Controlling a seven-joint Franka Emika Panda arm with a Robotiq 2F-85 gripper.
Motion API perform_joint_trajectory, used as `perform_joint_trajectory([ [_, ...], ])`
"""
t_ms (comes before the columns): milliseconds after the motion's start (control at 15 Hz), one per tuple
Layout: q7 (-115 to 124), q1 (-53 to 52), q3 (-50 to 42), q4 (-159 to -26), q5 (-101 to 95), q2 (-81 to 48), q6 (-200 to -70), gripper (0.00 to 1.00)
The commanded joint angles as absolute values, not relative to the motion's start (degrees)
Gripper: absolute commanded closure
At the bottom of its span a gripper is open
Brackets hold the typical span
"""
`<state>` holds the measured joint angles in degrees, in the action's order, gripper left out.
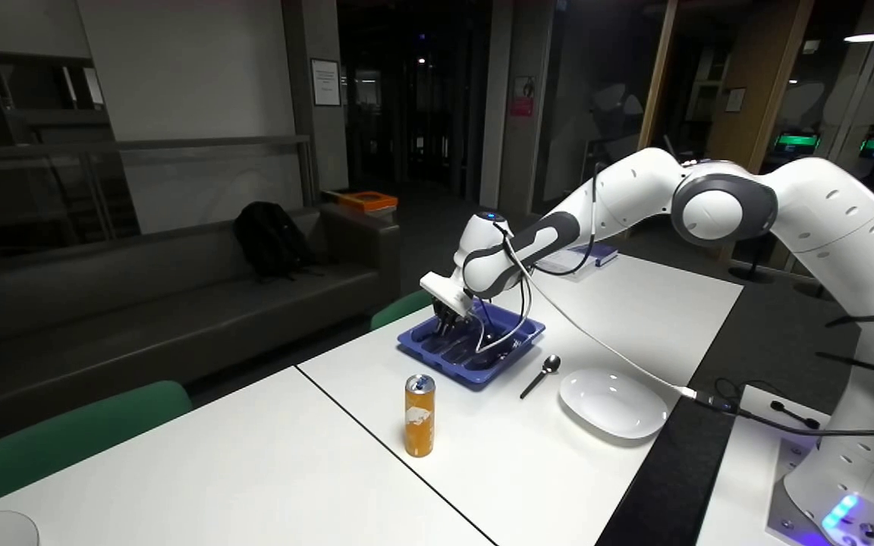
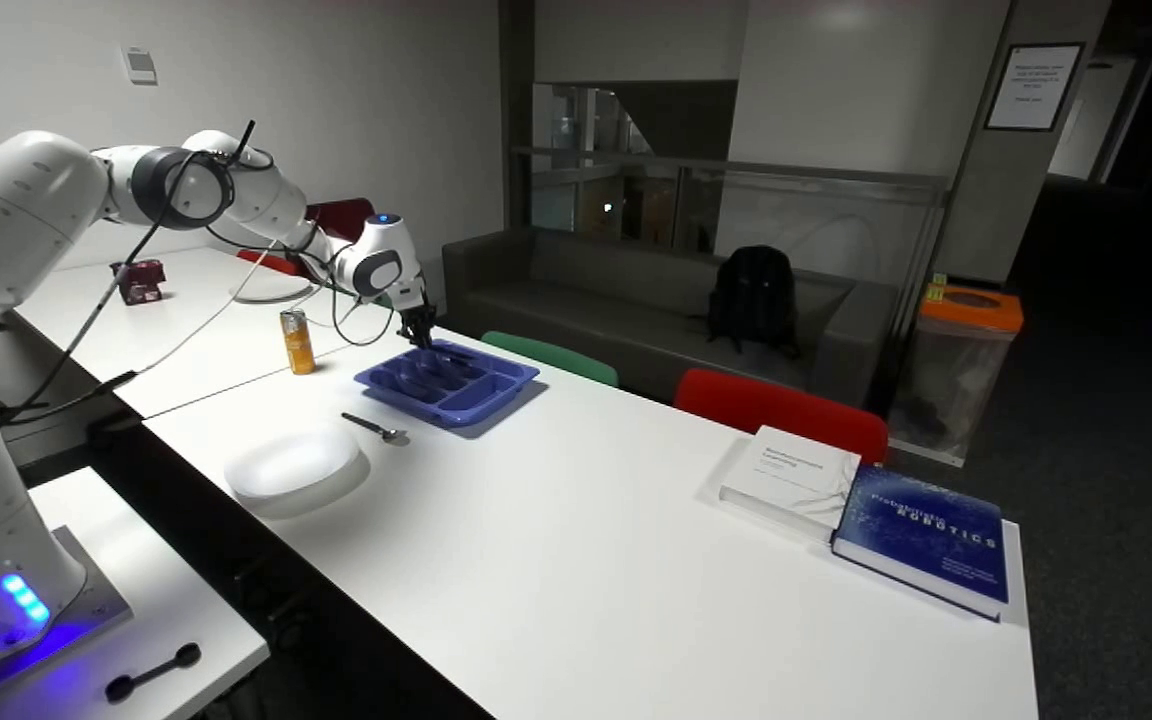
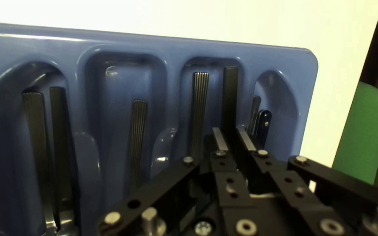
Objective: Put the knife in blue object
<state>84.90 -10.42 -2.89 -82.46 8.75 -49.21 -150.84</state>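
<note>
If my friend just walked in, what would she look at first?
Probably the big white robot arm, arched over the white table, with its dark tool at the blue cutlery tray. Next, I think, the bright orange can, standing upright on that table, apart from the tray.

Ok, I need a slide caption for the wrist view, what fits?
Wrist view: gripper closed on the dark knife at the blue tray, a ribbed handle alongside.
</note>
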Motion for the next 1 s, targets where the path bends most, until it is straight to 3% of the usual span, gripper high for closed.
perform_joint_trajectory([
  [0, 84.0, -9.4, -2.0, -79.6, 10.1, -50.4, -149.1, 0.97],
  [933, 84.1, -9.0, -2.1, -78.5, 10.4, -51.6, -148.9, 0.97],
])
